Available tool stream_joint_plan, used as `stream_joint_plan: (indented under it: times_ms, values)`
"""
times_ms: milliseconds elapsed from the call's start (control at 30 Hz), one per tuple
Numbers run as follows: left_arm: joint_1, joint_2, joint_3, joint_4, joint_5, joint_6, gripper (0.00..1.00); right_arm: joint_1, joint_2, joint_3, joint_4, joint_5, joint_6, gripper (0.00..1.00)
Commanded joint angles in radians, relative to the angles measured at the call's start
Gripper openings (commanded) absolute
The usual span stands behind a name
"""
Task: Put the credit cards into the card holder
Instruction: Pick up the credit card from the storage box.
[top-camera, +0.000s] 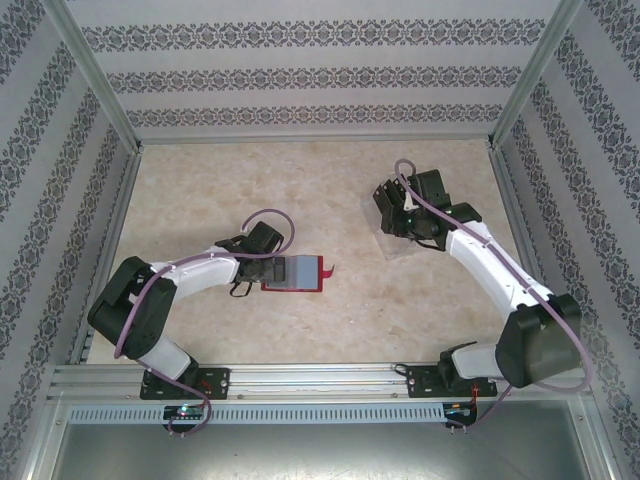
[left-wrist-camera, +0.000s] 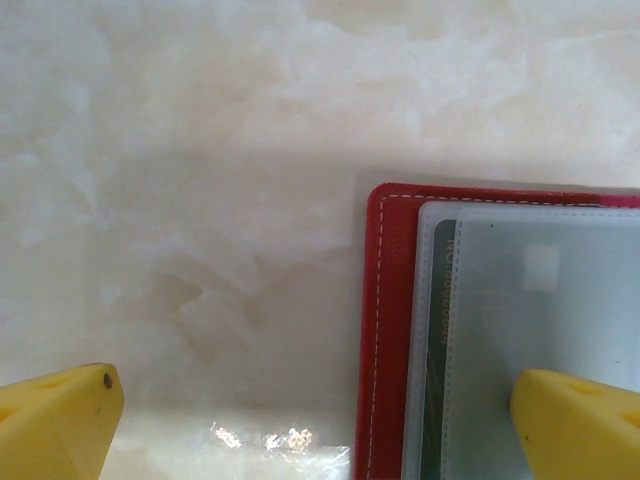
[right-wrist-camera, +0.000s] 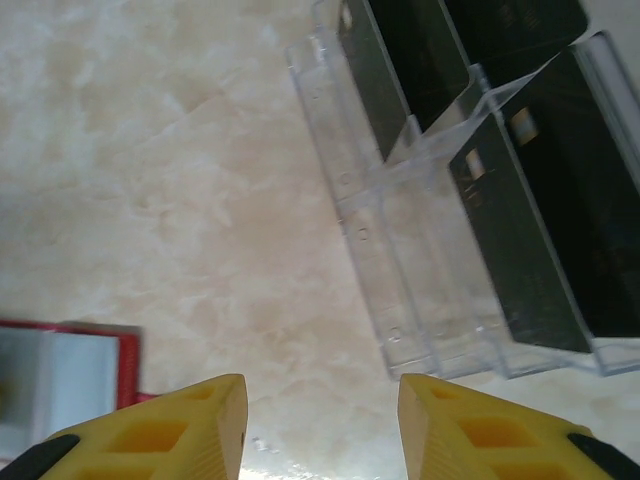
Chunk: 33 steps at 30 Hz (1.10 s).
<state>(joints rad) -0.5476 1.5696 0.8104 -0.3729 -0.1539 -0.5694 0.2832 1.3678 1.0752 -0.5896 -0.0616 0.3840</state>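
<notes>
Left end effector: released, with the yellow fingertips spread wide at the two bottom corners of the left wrist view. One over bare tabletop, the other over the card holder's pale pocket (touching or just above, cannot tell).

Card holder: lying open and flat on the tabletop, left of centre and just ahead of the left end effector. Dark-red border with white stitching, grey-blue translucent pockets facing up, and a snap tab sticking out on its right side in the top external view.

Card in the holder: tucked between the pocket layers, showing as a narrow dark strip beside the stitched pocket edge. A pale square seen through the upper pocket.

Right end effector: released and holding nothing, with both yellow fingers parted. Hanging above bare tabletop, just beside the near end of the clear plastic rack.

Credit cards: black, sitting in the rack's stepped tiers, with small pale marks visible on three of them.

Clear plastic rack: on the right half of the tabletop, well apart from the card holder (a corner of the holder shows at the lower left of the right wrist view).
</notes>
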Motion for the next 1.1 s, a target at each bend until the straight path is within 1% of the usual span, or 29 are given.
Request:
stream_joint_plan:
  times_ms: [0,100,333,533,833,1067]
  values:
    - [0.009,-0.017,-0.03,-0.031,-0.025,-0.013,1.0,-0.007,0.042,0.04,-0.059,0.135,-0.071,0.44]
    - [0.009,-0.021,-0.036,-0.026,-0.018,-0.016,1.0,-0.008,0.075,0.067,-0.055,0.168,-0.095,0.44]
    - [0.009,-0.022,-0.034,-0.024,-0.009,-0.021,1.0,-0.003,0.186,0.171,-0.049,0.178,-0.14,0.42]
    - [0.008,-0.03,-0.032,-0.027,-0.004,-0.022,1.0,-0.003,0.282,0.274,-0.095,0.243,-0.163,0.4]
    - [0.009,-0.04,-0.031,-0.028,-0.004,-0.021,1.0,-0.004,0.281,0.237,-0.113,0.293,-0.174,0.35]
    - [0.008,-0.036,-0.025,-0.028,-0.001,-0.021,1.0,-0.002,0.303,0.209,-0.11,0.33,-0.185,0.35]
